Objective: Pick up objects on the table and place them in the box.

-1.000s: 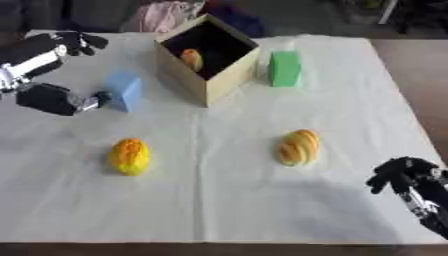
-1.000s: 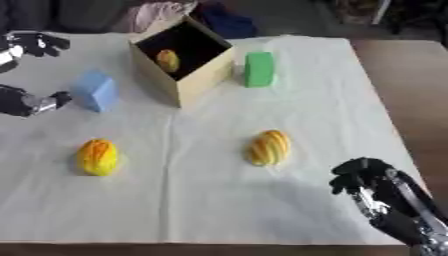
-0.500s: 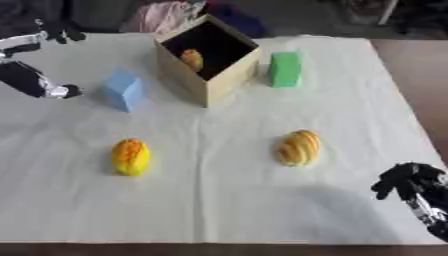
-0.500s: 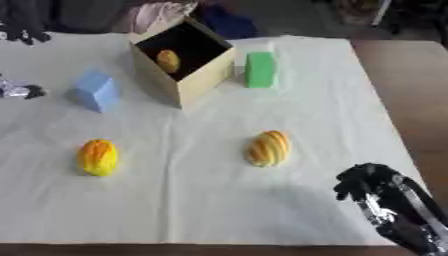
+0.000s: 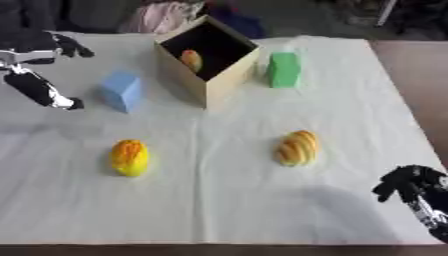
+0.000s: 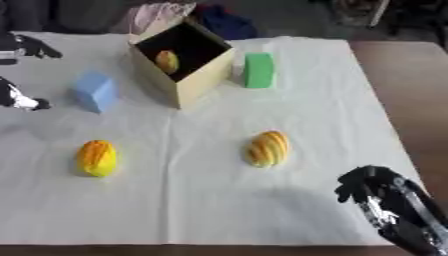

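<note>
Box (image 5: pixel 213 80) near table (image 5: pixel 245 210) far edge, one fruit inside. Blue block (image 5: pixel 122 91), green block (image 5: pixel 283 70) flank it. Two fruits (image 5: pixel 129 157) (image 5: pixel 297 148) mid-table, open room around. Left hand (image 5: pixel 39 75) spread at left edge; right hand (image 6: pixel 372 187) curled empty, near-right corner.

White cloth (image 5: pixel 262 200) covers the table, creased. Bare brown tabletop (image 5: pixel 416 85) shows along the right edge. Beyond the far edge: dark floor, a pink bundle of fabric (image 5: pixel 162 15), a blue one (image 6: pixel 223 22) beside it. Light even, soft shadows.
</note>
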Robot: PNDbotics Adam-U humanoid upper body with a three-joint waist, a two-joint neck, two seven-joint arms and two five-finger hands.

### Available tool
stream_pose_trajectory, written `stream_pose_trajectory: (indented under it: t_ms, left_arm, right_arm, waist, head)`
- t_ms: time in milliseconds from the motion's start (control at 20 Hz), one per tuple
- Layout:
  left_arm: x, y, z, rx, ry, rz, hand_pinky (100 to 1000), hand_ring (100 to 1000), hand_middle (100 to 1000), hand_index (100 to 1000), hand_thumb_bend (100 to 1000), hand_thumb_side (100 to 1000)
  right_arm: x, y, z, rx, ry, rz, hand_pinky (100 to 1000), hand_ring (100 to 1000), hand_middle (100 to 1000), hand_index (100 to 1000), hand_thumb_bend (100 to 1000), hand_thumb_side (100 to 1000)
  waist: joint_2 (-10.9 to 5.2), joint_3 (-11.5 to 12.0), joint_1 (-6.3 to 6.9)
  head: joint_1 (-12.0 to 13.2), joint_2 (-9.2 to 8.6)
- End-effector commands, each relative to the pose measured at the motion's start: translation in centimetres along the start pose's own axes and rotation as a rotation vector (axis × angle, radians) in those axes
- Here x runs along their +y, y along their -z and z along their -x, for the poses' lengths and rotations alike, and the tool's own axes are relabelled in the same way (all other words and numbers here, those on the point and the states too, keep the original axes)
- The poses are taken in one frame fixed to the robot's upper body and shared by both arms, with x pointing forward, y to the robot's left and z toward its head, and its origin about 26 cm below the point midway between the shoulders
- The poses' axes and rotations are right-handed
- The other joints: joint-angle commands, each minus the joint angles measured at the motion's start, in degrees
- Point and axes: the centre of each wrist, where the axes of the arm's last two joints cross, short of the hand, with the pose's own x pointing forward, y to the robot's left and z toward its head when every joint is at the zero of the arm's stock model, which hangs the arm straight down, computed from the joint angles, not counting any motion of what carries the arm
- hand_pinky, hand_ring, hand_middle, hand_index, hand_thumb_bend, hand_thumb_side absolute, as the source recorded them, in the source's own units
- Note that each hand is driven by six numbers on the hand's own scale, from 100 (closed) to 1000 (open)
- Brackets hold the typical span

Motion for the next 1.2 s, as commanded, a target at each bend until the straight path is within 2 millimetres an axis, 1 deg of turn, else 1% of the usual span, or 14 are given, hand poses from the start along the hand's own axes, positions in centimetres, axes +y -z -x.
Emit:
stream_pose_trajectory:
  t_ms: [50, 250, 450, 700, 900, 1200]
  left_arm:
    - [0.6, 0.0, 0.5, 0.035, 0.049, -0.022, 892, 881, 882, 1000, 493, 507]
    - [-0.1, 0.8, 0.5, 0.059, 0.081, -0.030, 893, 882, 884, 1000, 506, 515]
    - [-0.4, 1.3, 0.5, 0.090, 0.112, -0.067, 893, 882, 883, 1000, 485, 498]
    - [-1.4, 2.1, 0.6, 0.137, 0.237, -0.098, 893, 882, 882, 1000, 466, 489]
    - [-2.0, 2.3, 1.0, 0.145, 0.257, -0.110, 892, 882, 881, 1000, 443, 476]
    - [-1.8, 2.3, 1.2, 0.148, 0.259, -0.176, 893, 884, 883, 996, 399, 436]
  right_arm:
    - [-0.5, 0.1, -0.4, -0.012, -0.011, -0.006, 617, 483, 450, 643, 100, 545]
    - [-0.4, 0.2, -0.4, -0.014, -0.009, -0.005, 617, 483, 450, 643, 100, 549]
    - [-0.4, 0.3, -0.5, -0.018, -0.006, -0.008, 617, 483, 450, 643, 100, 555]
    - [-0.4, 0.4, -0.6, -0.022, -0.006, -0.010, 617, 483, 450, 643, 100, 561]
    - [-0.5, 0.5, -0.6, -0.025, -0.008, -0.008, 617, 483, 450, 642, 100, 563]
    - [-0.5, 0.6, -0.7, -0.031, -0.010, -0.006, 617, 483, 451, 642, 100, 564]
  waist:
    - [-0.98, -0.27, -0.68]
    - [-0.73, -0.70, -0.68]
    - [-0.37, -1.36, -0.64]
    - [0.28, -2.38, -0.61]
    - [0.78, -3.12, -0.61]
    - [1.39, -3.99, -0.65]
  head:
    - [0.24, -0.65]
    - [0.41, -0.76]
    - [0.72, -1.03]
    - [1.25, -1.68]
    - [1.85, -2.21]
    - [3.66, -2.95]
